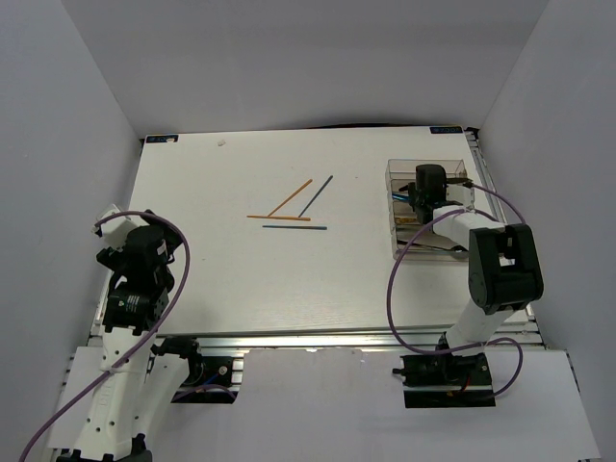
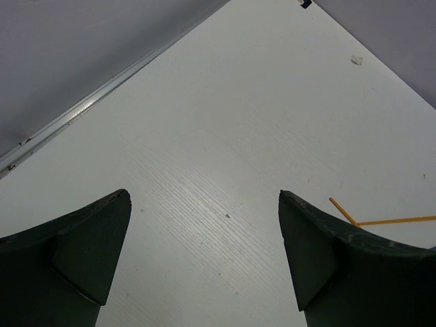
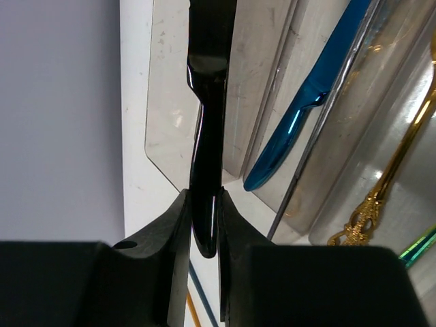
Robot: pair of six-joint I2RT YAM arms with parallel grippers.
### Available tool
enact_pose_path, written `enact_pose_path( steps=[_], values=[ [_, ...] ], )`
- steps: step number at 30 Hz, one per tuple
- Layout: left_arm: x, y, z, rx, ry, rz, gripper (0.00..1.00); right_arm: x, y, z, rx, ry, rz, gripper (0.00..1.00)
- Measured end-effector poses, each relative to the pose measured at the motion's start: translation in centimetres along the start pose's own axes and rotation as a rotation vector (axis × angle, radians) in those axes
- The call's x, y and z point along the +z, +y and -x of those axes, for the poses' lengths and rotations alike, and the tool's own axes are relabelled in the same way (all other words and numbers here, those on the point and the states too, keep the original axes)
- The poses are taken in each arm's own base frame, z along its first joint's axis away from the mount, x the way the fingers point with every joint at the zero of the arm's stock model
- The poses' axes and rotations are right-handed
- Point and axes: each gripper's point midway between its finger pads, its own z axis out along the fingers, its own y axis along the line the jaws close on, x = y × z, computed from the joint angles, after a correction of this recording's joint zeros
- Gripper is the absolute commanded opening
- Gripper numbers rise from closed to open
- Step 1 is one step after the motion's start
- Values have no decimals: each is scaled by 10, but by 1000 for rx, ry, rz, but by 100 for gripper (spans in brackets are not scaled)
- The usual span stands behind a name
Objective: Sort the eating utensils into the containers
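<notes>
The clear compartment tray (image 1: 401, 243) stands at the table's right side. My right gripper (image 1: 427, 181) hangs over its far end, shut on the handle of a black knife (image 3: 208, 129); in the right wrist view the gripper (image 3: 206, 194) holds it over the leftmost compartment (image 3: 167, 102). A blue knife (image 3: 306, 102) lies in the neighbouring compartment and a gold fork (image 3: 388, 184) one further over. Two orange chopsticks (image 1: 289, 198) and two dark chopsticks (image 1: 316, 195) lie loose mid-table. My left gripper (image 1: 144, 245) is open and empty at the left edge; its wrist view (image 2: 204, 197) shows orange chopstick tips (image 2: 381, 221).
White walls enclose the table on the left, back and right. A small white scrap (image 1: 222, 142) lies near the far left corner. The table's metal edge rail (image 2: 82, 109) runs beside my left gripper.
</notes>
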Motion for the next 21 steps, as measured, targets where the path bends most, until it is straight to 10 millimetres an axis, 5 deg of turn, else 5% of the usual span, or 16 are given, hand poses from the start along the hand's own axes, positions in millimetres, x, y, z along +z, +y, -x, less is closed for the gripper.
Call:
enact_pose_path(
  steps=[2,15,18,21],
  values=[
    [0,0,0,0,-2,-2,98,2,1,-1,16,3,5,32],
    [0,-3,4,-13,-14,-14,98,-8,20,-1,15,25,62,72],
    [0,-3,4,-14,-15,-14,98,-21,59,-10,-136,70,168,73],
    [0,-3,4,-13,-15,-14,98,-53,138,-49,-424,195,411,74]
  ],
)
